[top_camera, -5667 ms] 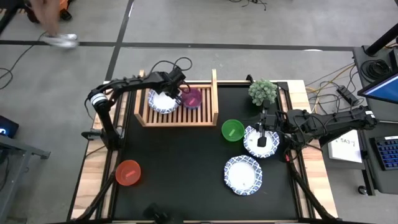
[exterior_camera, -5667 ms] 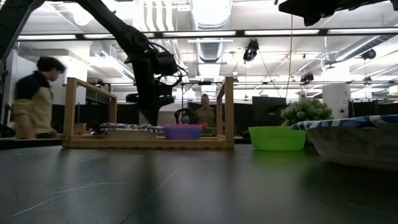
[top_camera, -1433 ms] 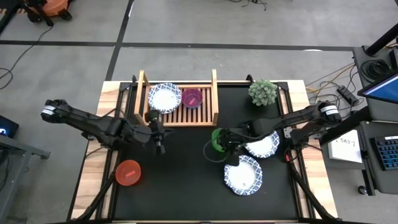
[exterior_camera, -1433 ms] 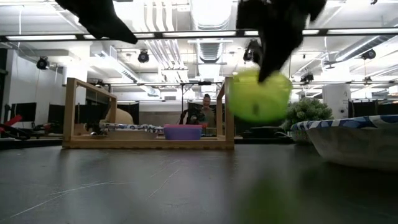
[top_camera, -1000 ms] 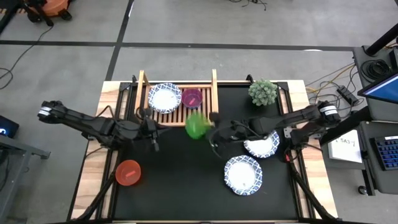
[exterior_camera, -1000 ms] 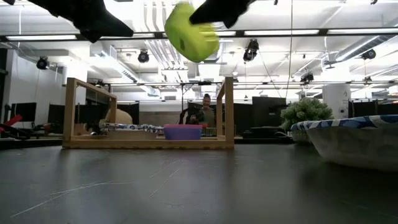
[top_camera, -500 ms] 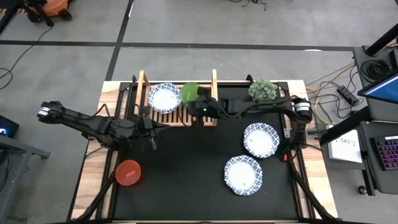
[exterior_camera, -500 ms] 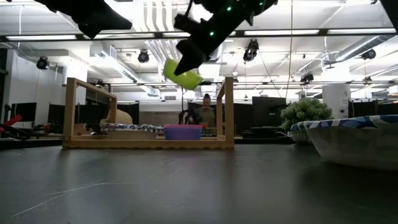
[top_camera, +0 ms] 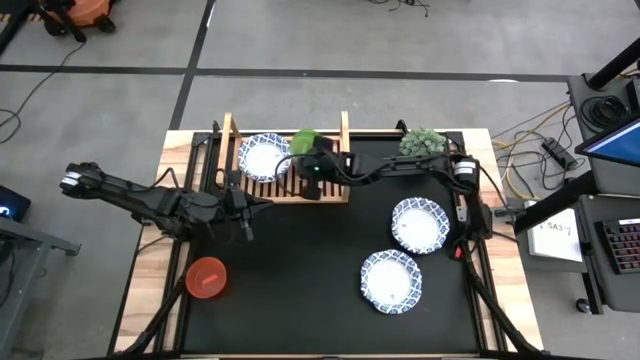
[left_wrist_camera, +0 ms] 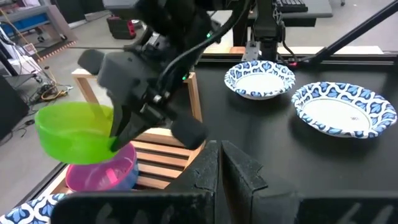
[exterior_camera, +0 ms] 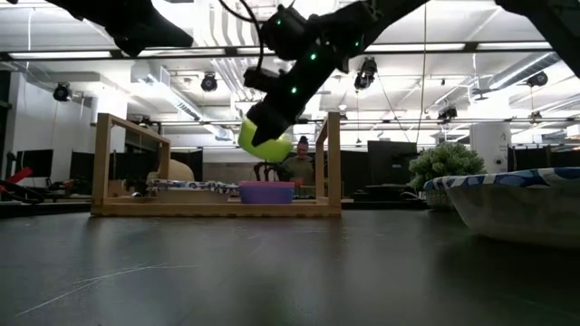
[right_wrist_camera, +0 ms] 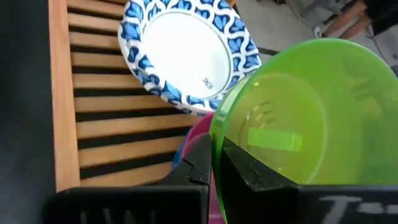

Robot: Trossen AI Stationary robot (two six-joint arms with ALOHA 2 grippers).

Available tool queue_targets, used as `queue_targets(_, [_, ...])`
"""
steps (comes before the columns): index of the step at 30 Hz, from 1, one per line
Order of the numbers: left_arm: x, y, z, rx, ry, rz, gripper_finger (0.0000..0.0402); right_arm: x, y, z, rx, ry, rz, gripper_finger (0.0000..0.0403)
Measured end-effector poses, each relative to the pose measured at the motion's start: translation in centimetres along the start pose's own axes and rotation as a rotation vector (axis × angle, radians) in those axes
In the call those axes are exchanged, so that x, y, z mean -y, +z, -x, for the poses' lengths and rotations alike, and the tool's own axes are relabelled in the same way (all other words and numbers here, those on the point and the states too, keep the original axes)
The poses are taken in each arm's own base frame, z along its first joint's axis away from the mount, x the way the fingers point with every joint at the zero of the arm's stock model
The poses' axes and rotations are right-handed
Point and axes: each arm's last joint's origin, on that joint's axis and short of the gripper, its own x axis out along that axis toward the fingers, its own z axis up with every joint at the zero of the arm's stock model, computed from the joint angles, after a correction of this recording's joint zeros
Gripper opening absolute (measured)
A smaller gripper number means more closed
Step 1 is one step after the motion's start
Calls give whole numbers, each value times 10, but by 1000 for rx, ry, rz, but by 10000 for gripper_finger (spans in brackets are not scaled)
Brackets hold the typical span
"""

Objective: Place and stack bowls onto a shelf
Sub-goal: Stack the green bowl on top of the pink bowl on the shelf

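The green bowl (top_camera: 303, 143) hangs over the wooden shelf (top_camera: 285, 185), just above the pink bowl (left_wrist_camera: 102, 175) that sits on the slats. My right gripper (top_camera: 312, 160) reaches in from the table's right and is shut on the green bowl. A white bowl with a blue rim (top_camera: 263, 157) rests on the shelf beside the pink one. My left gripper (top_camera: 243, 207) hovers shut over the table near the shelf's front rail and touches nothing. The red bowl (top_camera: 206, 277) sits on the table near its left edge. A blue bowl shows under the pink one. My right gripper pinches the green bowl's rim (right_wrist_camera: 216, 132) on the side nearest the arm, with one finger (right_wrist_camera: 249, 168) inside the bowl and the other outside. The fingers slant down from the table's right. The bowl is lifted clear, mouth up and slightly tilted, above the pink bowl.
Two more white bowls with blue rims (top_camera: 420, 224) (top_camera: 391, 281) sit on the table's right half. A small green plant (top_camera: 422, 143) stands at the far right corner. The shelf's raised side rail (top_camera: 346, 150) stands close to the right arm. People show in the room beyond.
My right gripper has carried the green bowl from above the table's middle toward the far edge, over the shelf, and has lowered it toward the pink bowl. The bowl has turned from lying on its side to nearly mouth-up. My left gripper has stayed put.
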Motion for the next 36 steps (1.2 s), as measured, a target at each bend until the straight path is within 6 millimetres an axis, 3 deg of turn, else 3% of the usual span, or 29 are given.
queue_targets(6, [0,0,0,-2,0,0,0,-2,-11,-20,-21,-7,-3,45])
queue_targets(10, [0,0,-1,-3,0,12,0,3,-13,-21,-27,-16,-34,84])
queue_targets(19, [1,-1,-2,-10,1,51,0,11,4,8,16,-13,-51,120])
queue_targets(24, [1,-1,-3,-11,2,114,0,12,17,40,37,8,-80,120])
queue_targets(28, [4,-3,-8,-21,29,175,0,-1,19,69,43,48,-57,105])
queue_targets(32, [6,-5,-20,-16,77,221,0,-17,22,115,127,102,-31,75])
queue_targets(36, [3,-3,-39,7,131,254,0,-31,11,155,186,149,-7,44])
